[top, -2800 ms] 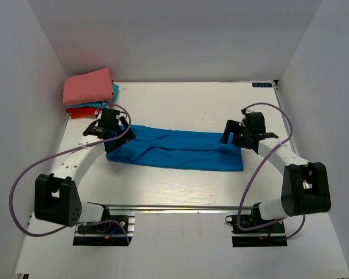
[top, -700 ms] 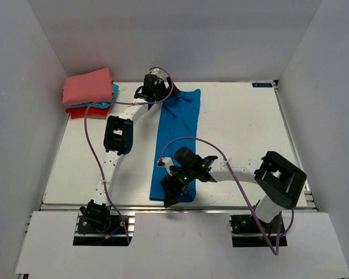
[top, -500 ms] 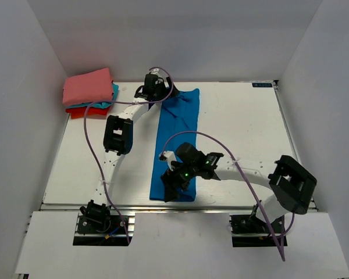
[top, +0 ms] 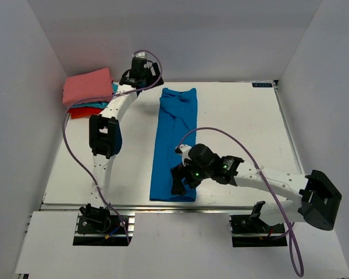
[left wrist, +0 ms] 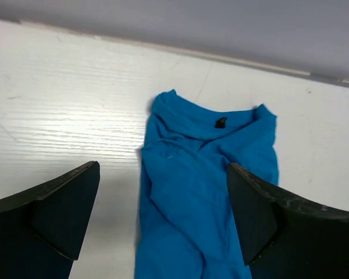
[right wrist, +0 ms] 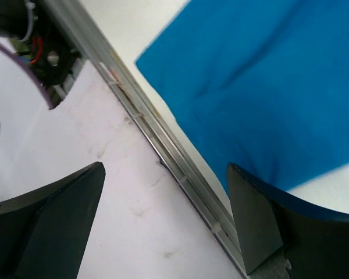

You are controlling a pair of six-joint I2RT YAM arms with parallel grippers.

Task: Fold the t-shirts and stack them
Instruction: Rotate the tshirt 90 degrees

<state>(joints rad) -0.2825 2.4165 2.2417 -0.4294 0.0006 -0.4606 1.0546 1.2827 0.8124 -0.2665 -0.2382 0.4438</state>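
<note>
Both pincers gape wide, gripping nothing: left gripper (left wrist: 163, 168) at 11 o'clock, right gripper (top: 177, 183) at 6. Royal-blue cloth t-shirt (top: 173, 139) lies on the white table (top: 238, 128) as one long narrow strip, rumpled collar at 12, hem at 6.

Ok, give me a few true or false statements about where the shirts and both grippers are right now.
The blue t-shirt lies as a long strip from the far side to the near edge. True.
The left gripper grips its collar. False: it is open, holding nothing.
The salmon-pink t-shirt tops the pile at far left. True.
The right gripper is at that pile. False: it is open by the blue t-shirt's near end.
The blue t-shirt touches the pile. False: bare table separates them.
</note>
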